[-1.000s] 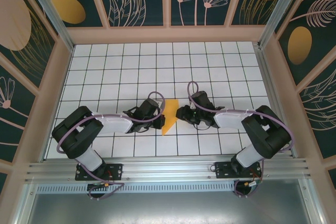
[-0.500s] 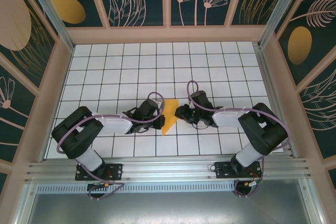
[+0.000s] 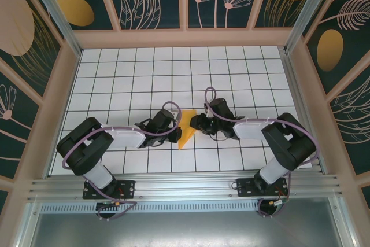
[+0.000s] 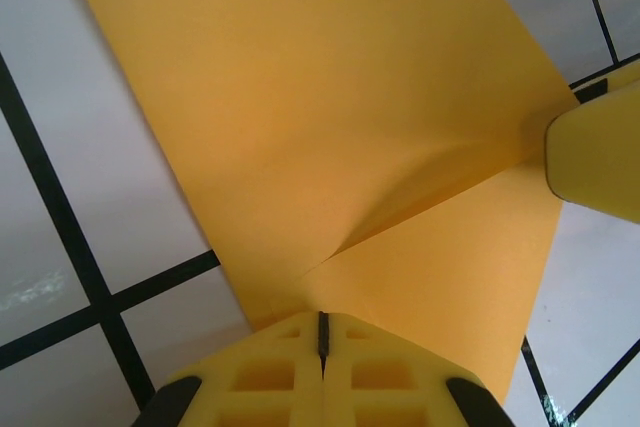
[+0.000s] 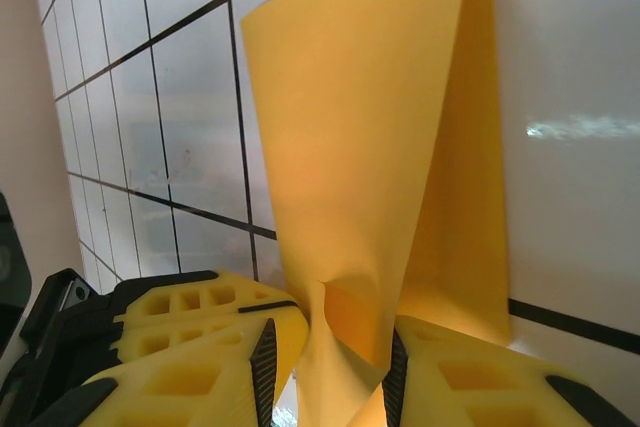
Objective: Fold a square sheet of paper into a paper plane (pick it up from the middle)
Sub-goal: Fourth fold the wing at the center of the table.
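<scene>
The square sheet of paper (image 3: 186, 130), orange-yellow and partly folded, stands bent up between my two grippers near the table's middle front. My left gripper (image 3: 176, 133) is shut, its tips (image 4: 322, 319) resting on the paper's (image 4: 330, 117) near edge where a crease begins. My right gripper (image 3: 196, 124) meets the sheet from the right. Its jaws (image 5: 328, 372) are partly open around a bent fold of the paper (image 5: 360, 147), not yet gripping it. One right finger (image 4: 598, 157) touches the crease's far end. The left fingers (image 5: 180, 299) lie just beside the right ones.
The white grid table (image 3: 144, 73) is boxed in by patterned walls (image 3: 185, 4) at the back and both sides. An aluminium rail (image 3: 185, 186) carrying the arm bases runs along the near edge.
My right gripper has edged slightly left toward the paper and the left gripper. The left arm has stayed still.
</scene>
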Controlling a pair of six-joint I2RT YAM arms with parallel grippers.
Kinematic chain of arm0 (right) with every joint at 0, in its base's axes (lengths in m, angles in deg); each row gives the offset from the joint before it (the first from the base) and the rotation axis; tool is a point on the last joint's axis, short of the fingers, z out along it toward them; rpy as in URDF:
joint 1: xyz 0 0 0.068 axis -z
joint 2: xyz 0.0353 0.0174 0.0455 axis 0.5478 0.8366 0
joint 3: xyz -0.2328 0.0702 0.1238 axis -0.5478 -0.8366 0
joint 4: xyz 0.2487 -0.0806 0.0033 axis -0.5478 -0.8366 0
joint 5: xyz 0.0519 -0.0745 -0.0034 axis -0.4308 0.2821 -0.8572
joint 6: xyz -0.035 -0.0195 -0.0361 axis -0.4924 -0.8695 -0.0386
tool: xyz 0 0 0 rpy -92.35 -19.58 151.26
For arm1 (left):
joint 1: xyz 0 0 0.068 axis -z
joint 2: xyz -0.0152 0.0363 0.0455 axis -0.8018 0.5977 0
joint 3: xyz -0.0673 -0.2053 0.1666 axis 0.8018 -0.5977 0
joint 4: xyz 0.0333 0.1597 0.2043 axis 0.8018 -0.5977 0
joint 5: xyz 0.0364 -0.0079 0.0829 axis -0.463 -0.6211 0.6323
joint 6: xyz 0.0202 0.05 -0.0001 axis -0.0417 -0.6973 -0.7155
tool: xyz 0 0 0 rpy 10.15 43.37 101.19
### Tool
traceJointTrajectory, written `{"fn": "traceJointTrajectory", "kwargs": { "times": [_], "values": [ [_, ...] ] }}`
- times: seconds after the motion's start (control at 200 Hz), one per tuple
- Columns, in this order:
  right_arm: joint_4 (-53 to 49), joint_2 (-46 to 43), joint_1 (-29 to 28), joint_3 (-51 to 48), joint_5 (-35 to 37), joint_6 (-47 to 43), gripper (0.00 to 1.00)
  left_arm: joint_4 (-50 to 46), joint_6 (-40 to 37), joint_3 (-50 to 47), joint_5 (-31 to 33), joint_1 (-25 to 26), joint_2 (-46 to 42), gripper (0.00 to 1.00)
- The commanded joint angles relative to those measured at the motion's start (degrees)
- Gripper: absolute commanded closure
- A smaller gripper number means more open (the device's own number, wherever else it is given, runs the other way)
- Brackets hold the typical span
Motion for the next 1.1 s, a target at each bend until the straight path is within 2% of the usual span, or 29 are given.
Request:
{"fn": "traceJointTrajectory", "kwargs": {
  "times": [0.0, 0.165, 0.36, 0.475, 0.6, 0.701, 0.861, 1.096],
  "values": [
    [1.56, 2.41, 0.21, 2.79, -3.50, -4.13, 0.64, -2.69, -0.70, -1.17, 0.71, -0.19, -0.88, 0.98],
    [0.05, 4.35, 0.24, 4.08, -5.13, -6.73, 0.65, -2.83, -0.54, -1.25, 0.89, -0.18, -1.14, 0.97],
    [0.46, 5.53, 0.32, 4.08, -6.30, -7.83, 0.76, -2.55, 0.10, -1.69, 0.84, -0.23, -3.30, 0.92],
    [0.01, 5.61, 0.33, 4.02, -5.86, -7.29, 0.88, -3.57, 0.27, -1.52, 0.87, -0.23, -6.76, 0.79],
    [-0.33, 4.63, 0.10, 3.60, -4.02, -4.43, 0.95, -4.03, 0.67, -2.76, 0.87, -0.18, -12.53, 0.62],
    [-0.67, 3.00, -0.91, 3.28, -1.76, -2.15, 0.96, -4.03, 1.21, -4.31, 0.46, -0.12, -16.98, 0.56],
    [-1.83, 0.01, -3.02, 2.96, 2.88, 2.24, 0.96, -5.34, 1.27, -6.72, 1.98, 0.51, -21.70, 0.55],
    [-3.12, -0.60, -6.15, 3.27, 6.43, 7.04, 0.96, -8.30, 0.19, -6.71, 9.37, 7.67, -21.63, 0.52]
  ]
}}
